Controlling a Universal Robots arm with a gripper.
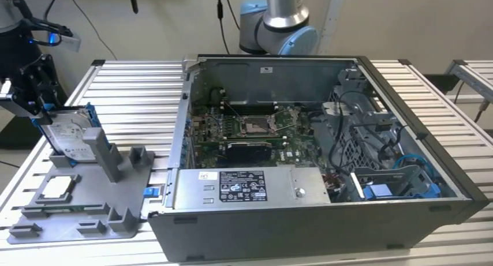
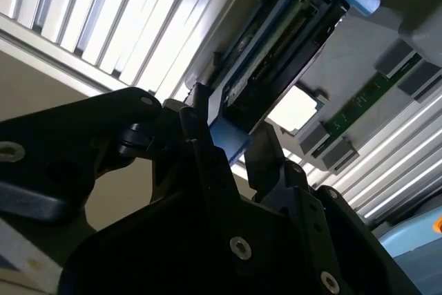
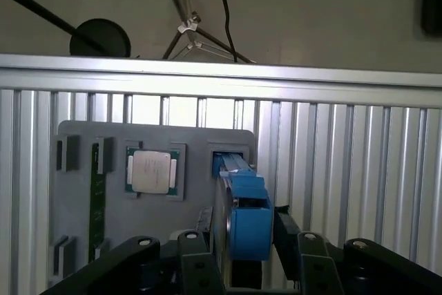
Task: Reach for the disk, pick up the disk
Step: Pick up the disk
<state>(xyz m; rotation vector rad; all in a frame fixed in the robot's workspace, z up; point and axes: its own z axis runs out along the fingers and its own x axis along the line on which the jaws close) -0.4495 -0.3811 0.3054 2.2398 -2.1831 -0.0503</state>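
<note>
The disk point(image 1: 68, 133) is flat, shiny grey metal with a white label and a bright blue plastic frame. It stands on its edge in a slot of a grey plastic holder point(image 1: 115, 179), at the exterior view's left. The black claw point(image 1: 38, 107) is at its top end. In the second wrist view its two fingers point(image 2: 200, 119) are open on either side of the blue frame.

A small square silver chip point(image 1: 58, 188) lies flat on the holder nearby. The table point(image 1: 131, 93) is ribbed metal. An open computer case point(image 1: 308, 231) sits beside the holder.

Both wrist views close on disk point(image 2: 276, 53) point(image 3: 247, 212)
</note>
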